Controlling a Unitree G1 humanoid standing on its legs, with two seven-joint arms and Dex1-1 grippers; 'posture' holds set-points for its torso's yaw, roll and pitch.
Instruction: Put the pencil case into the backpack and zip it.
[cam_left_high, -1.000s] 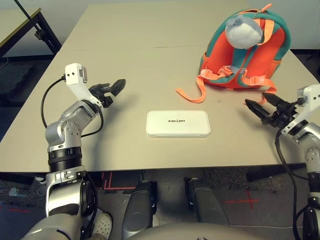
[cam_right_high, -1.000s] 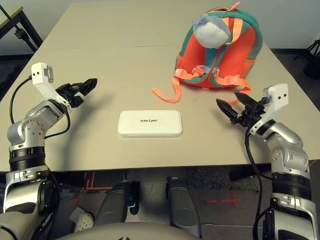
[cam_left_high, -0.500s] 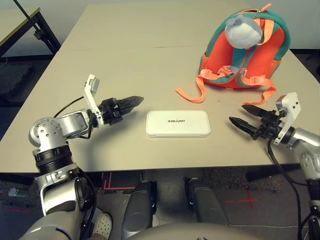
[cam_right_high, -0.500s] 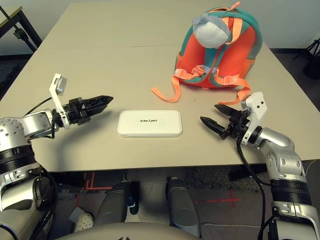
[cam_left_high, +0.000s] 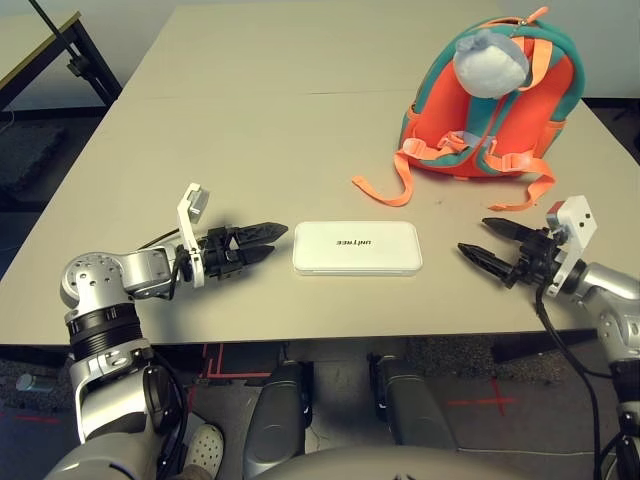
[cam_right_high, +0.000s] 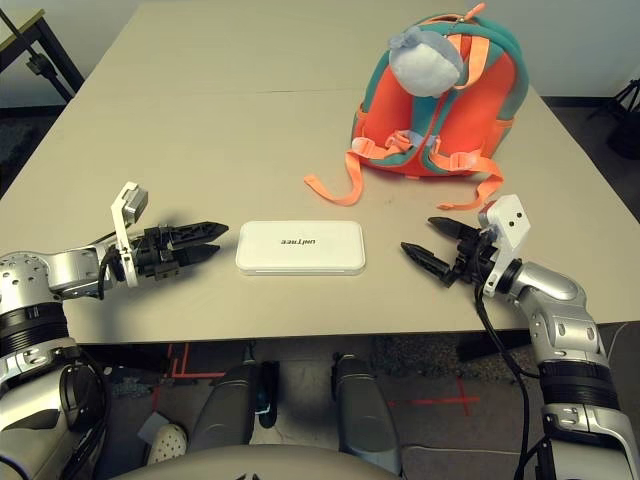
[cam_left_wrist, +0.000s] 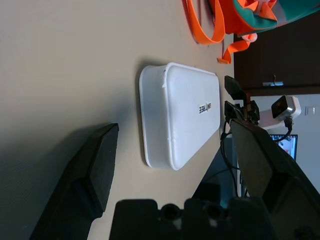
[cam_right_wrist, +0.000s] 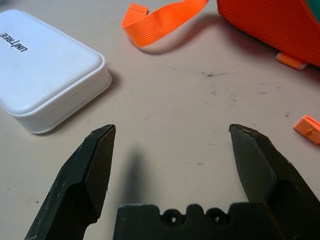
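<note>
The left gripper (cam_left_high: 262, 243) is held low over the table (cam_left_high: 250, 120), its fingers spread apart and pointed at the left end of the case (cam_left_high: 357, 248), just short of it and not touching. The case is seen lying flat near the table's front edge, midway between the two arms, lettering side up. The right gripper (cam_left_high: 490, 246) is positioned near the case's right end, fingers likewise apart, nothing held between them. The backpack (cam_left_high: 497, 100) is found at the far right of the table, well apart from the case, straps facing forward, one orange strap (cam_left_high: 385, 185) trailing toward the case. A plush charm (cam_left_high: 491, 62) is noted on its upper part.
</note>
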